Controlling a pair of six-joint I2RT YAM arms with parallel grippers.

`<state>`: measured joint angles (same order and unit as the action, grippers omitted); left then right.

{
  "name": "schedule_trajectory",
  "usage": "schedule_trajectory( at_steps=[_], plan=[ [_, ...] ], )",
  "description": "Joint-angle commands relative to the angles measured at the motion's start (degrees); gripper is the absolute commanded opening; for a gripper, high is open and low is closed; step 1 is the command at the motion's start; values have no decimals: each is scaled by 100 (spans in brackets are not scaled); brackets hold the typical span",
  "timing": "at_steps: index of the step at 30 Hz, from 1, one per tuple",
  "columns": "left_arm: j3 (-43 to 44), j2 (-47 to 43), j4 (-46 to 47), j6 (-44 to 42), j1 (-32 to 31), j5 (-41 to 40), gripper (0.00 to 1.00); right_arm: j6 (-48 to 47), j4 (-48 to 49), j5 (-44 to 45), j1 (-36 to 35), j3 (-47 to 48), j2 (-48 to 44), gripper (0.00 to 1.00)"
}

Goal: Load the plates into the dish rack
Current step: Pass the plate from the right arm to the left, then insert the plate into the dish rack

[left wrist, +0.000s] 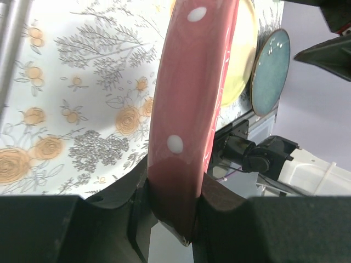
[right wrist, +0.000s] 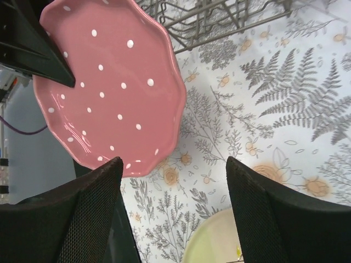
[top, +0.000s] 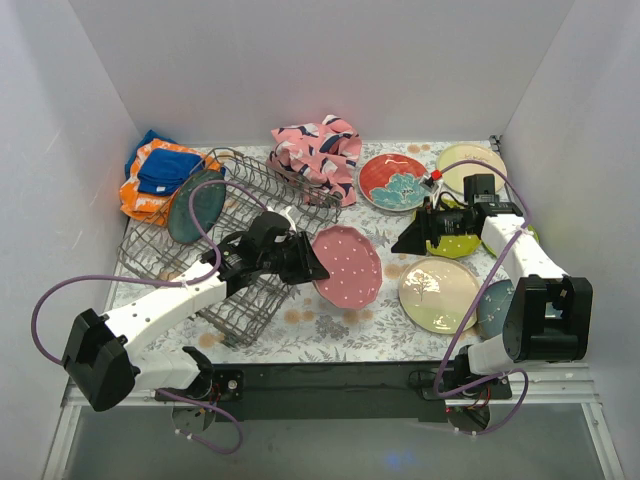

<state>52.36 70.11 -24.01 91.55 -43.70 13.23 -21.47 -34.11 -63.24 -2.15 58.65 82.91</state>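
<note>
Indoors, floral cloth (top: 330, 325), white walls (top: 320, 60); left claw (top: 315, 265) clamping pink plate (top: 352, 268), right claw (top: 402, 243) apart.

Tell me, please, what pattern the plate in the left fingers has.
The plate is pink with white dots; the right wrist view shows it best.

The floral-printed table (top: 330, 325) bears the dish rack (top: 262, 180) at left, orange-and-blue cloths (top: 160, 180) upper left, a pink cloth (top: 318, 150) top centre, and at right a red plate (top: 392, 182), yellow plate (top: 460, 160), green plate (top: 455, 246), cream plate (top: 438, 295) and teal plate (top: 495, 305).
</note>
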Motion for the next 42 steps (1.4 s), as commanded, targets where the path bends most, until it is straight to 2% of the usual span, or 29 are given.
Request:
schedule_trajectory(
  at_steps=[1,11,26,36,42],
  plan=[
    [564,-532,196,-163,239,-40,0,-234,-201,84,136,489,5,81],
    [1162,-788,-446,-690,1091,-49,0,-384,-430,233,163,674,58,82],
    [2400,-498,-1149,-1648,2269,92,0,-428,-588,304,154,630,120,82],
    [3500,3,-1774,-2914,3271,4,0,-516,-632,471,163,621,155,84],
    [3466,179,-1774,-3573,3886,47,0,-542,-623,488,154,674,234,84]
  ],
)
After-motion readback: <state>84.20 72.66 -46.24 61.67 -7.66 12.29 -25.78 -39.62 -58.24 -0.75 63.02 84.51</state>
